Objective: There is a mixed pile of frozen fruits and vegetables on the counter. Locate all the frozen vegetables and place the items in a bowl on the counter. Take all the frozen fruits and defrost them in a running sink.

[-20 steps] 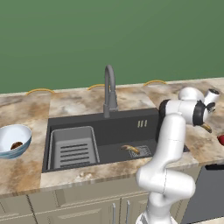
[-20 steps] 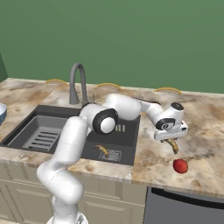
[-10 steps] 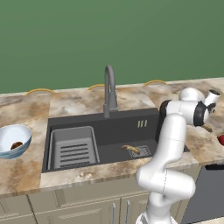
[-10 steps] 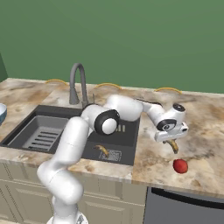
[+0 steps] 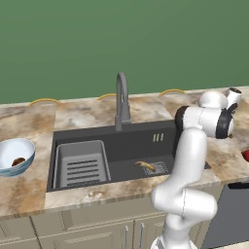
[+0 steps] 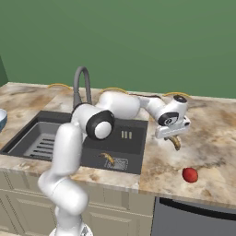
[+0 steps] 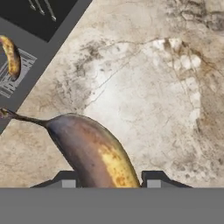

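Between the fingers (image 7: 108, 180), banana (image 7: 94, 153) end hidden

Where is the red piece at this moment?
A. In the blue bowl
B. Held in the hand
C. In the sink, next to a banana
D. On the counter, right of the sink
D: the red piece lies on the counter, right of the sink; the hand holds a banana.
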